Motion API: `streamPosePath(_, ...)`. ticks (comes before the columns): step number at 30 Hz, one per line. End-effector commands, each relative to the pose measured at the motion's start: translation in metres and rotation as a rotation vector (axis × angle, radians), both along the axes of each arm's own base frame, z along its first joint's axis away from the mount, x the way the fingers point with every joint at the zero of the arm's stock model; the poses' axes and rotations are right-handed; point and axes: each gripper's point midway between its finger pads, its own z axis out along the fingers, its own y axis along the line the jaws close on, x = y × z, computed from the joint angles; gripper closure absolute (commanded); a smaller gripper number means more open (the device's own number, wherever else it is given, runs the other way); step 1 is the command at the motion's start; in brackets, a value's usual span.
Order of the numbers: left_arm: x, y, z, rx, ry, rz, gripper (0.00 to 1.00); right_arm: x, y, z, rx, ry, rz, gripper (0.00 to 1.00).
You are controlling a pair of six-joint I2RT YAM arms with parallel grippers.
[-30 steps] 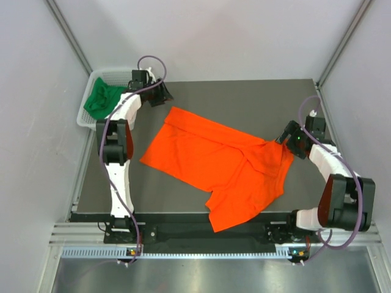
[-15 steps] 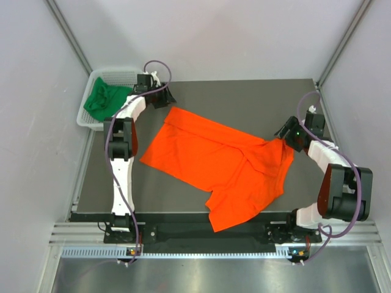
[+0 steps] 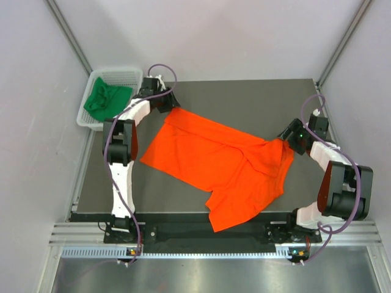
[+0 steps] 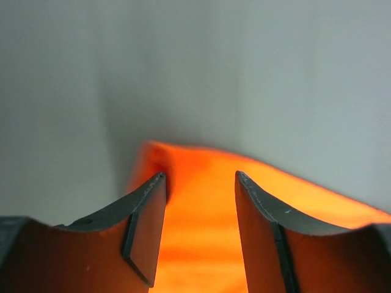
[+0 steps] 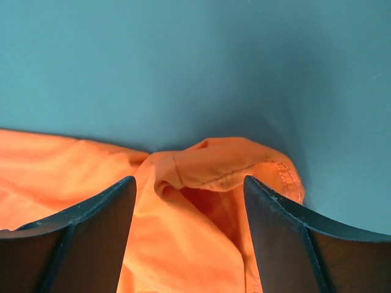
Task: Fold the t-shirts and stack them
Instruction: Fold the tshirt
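Bright orange cloth t-shirt: spread rumpled mid-table.
Dark green cloth t-shirt: bundled in white plastic mesh basket, far-left table corner.
Left gripper: jaws parted over orange shirt's far-left corner; nothing clamped.
Right gripper: jaws wide astride its bunched right-edge fold; not gripping.

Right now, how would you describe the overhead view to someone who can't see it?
A bright orange t-shirt lies rumpled on a dark table, with the left gripper at its far-left corner and the right gripper at its right edge, both open. A green t-shirt sits in a white basket by the table's far-left corner.
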Motion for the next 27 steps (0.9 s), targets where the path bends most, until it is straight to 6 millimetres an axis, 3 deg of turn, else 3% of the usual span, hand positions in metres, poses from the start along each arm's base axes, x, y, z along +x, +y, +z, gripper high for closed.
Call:
streamPosePath(1,-0.020,-0.063,0.115,-0.066,-0.246,-0.041,0.47,0.002,-0.002,0.025,-0.024,-0.067,0.025,0.29)
streamPosePath(2,-0.030,-0.077,0.119,-0.067,-0.256,-0.060,0.47,-0.001,-0.001,0.024,-0.021,-0.053,0.031,0.29)
streamPosePath(3,-0.054,-0.109,0.125,-0.080,-0.262,-0.124,0.47,-0.003,0.000,0.027,-0.022,-0.057,0.038,0.29)
streamPosePath(5,-0.083,-0.142,0.129,-0.104,-0.256,-0.207,0.48,-0.009,0.002,0.026,-0.024,-0.041,0.050,0.29)
streamPosePath(6,-0.113,-0.173,0.128,-0.116,-0.248,-0.285,0.48,-0.011,0.003,0.026,-0.025,-0.039,0.056,0.30)
streamPosePath(8,-0.147,-0.204,0.123,-0.114,-0.240,-0.374,0.48,-0.014,0.004,0.032,-0.026,-0.056,0.064,0.30)
streamPosePath(9,-0.179,-0.228,0.114,-0.112,-0.221,-0.441,0.48,-0.015,0.005,0.034,-0.027,-0.062,0.066,0.30)
streamPosePath(11,-0.205,-0.250,0.108,-0.132,-0.205,-0.478,0.45,-0.017,0.005,0.039,-0.033,-0.075,0.071,0.31)
streamPosePath(12,-0.228,-0.263,0.096,-0.125,-0.189,-0.509,0.44,-0.017,0.005,0.039,-0.032,-0.077,0.074,0.31)
streamPosePath(15,-0.257,-0.287,0.085,-0.156,-0.182,-0.520,0.43,-0.021,0.007,0.038,-0.025,-0.078,0.084,0.31)
streamPosePath(21,-0.291,-0.321,0.050,-0.202,-0.075,-0.541,0.43,-0.025,0.008,0.027,-0.014,-0.065,0.100,0.31)
streamPosePath(27,-0.294,-0.339,0.027,-0.205,-0.006,-0.532,0.42,-0.023,0.007,0.024,-0.005,-0.065,0.105,0.31)
